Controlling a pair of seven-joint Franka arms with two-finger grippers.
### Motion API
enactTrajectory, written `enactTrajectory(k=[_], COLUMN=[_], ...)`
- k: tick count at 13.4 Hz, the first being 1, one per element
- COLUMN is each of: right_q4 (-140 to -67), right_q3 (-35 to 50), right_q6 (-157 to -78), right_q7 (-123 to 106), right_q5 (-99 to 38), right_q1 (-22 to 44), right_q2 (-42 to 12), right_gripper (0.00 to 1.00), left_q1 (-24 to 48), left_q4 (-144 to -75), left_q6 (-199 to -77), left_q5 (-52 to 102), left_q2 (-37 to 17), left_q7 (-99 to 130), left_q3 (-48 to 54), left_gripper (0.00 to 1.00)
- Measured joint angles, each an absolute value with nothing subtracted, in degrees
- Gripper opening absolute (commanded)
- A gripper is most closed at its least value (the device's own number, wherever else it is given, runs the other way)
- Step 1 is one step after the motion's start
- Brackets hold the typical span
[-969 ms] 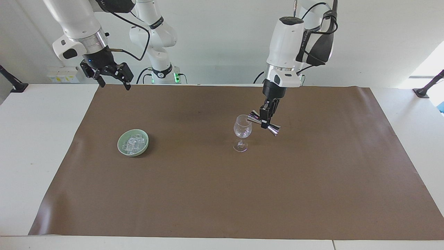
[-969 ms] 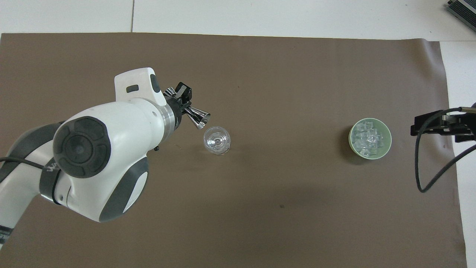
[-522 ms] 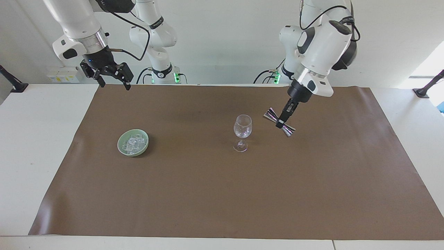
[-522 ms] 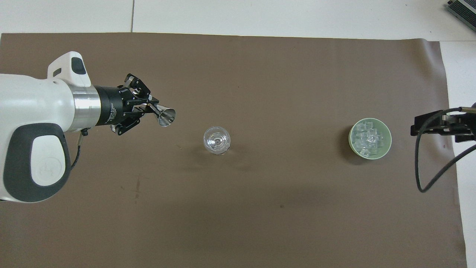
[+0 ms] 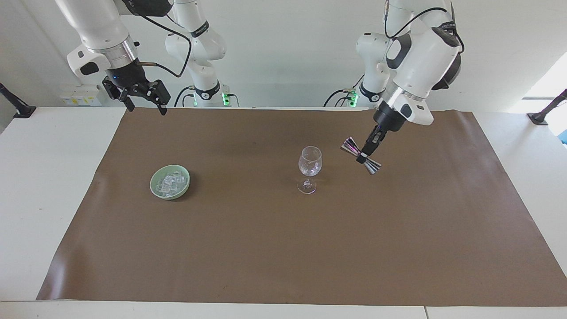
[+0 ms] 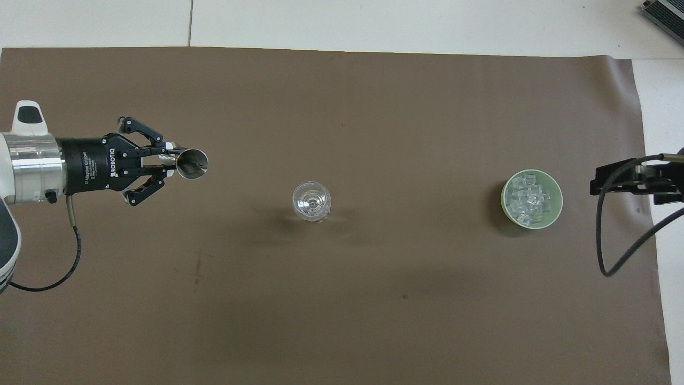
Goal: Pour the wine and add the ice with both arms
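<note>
A clear wine glass stands upright in the middle of the brown mat. My left gripper is shut on the waist of a silver double-cone jigger, held tilted in the air over the mat, off to the side of the glass toward the left arm's end. The ice is heaped in a pale green bowl toward the right arm's end. My right gripper waits open, high over the mat's edge beside the bowl. No wine shows.
The brown mat covers most of the white table. A black cable hangs from the right wrist. Black clamps sit at both ends of the table.
My left arm has swung the jigger away from the rim of the glass toward its own end of the table and turned at the wrist. The right arm has not moved.
</note>
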State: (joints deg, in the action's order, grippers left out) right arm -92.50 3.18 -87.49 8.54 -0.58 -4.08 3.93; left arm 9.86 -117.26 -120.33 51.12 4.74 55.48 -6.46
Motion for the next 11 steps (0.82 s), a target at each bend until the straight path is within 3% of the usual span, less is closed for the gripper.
enactTrajectory(k=[5, 11], right_q4=[-92.50, -92.50], right_q3=[3.18, 3.18], right_q6=[-87.49, -87.49], right_q7=[8.54, 8.54], right_q5=[-0.58, -0.58], right_q1=[-4.08, -4.08], right_q2=[3.93, 3.93], right_gripper=[1.00, 1.00], left_q1=[1.75, -4.11], left_q4=[-119.88, -127.99], left_q6=[-114.73, -115.37], left_q5=[65.87, 88.30], left_q2=[2.74, 1.40], left_q7=[53.65, 52.75], left_q3=[-6.48, -6.54], left_gripper=[0.00, 0.00])
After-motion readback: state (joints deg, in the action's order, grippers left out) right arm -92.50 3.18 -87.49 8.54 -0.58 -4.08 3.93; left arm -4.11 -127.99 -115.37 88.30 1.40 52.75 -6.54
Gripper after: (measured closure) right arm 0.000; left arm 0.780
